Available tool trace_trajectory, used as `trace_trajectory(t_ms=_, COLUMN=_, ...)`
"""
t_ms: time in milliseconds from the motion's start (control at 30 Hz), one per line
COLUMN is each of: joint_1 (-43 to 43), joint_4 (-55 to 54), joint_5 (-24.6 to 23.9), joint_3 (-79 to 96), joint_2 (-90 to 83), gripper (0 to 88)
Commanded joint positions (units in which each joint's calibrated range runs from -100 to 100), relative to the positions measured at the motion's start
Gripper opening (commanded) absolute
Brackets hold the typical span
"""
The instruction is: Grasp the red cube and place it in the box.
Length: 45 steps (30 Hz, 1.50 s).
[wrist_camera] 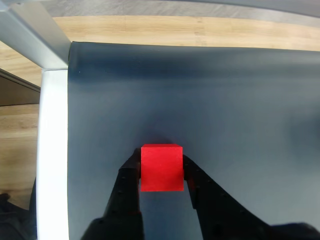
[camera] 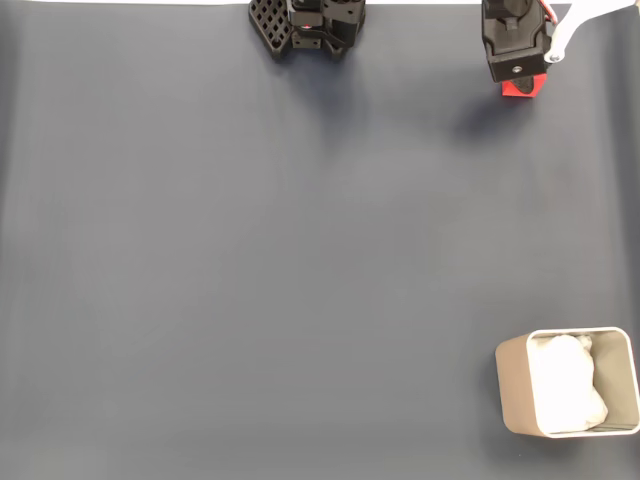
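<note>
The cube [wrist_camera: 161, 167] is plain bright red and the gripper [wrist_camera: 161, 167] black. The box [camera: 512, 385] is beige with white padding [camera: 566, 396], on a dark slate-grey mat [camera: 250, 280].

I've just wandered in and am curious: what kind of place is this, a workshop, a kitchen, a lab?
Probably a hobby or lab robot bench: a dark grey mat on a white tabletop, a small arm's gripper around a red cube, and a beige box.

Red cube [camera: 519, 88] under end effector [camera: 517, 80], top right.
</note>
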Motion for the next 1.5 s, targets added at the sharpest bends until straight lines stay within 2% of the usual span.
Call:
trace_trajectory(t_ms=0, joint_1=0.2, joint_4=1.7, joint_5=-0.6, joint_3=-2.1, joint_2=-2.9, gripper=4.0)
trace_trajectory(t_ms=300, joint_1=7.4, joint_4=8.3, joint_5=-2.1, joint_3=-13.3, joint_2=-4.0, gripper=3.7)
trace_trajectory(t_ms=900, joint_1=27.6, joint_4=11.0, joint_5=0.1, joint_3=-31.1, joint_2=-1.6, gripper=3.4)
trace_trajectory(t_ms=1467, joint_1=33.6, joint_4=10.6, joint_5=-3.0, joint_3=-46.4, joint_2=7.2, gripper=3.2)
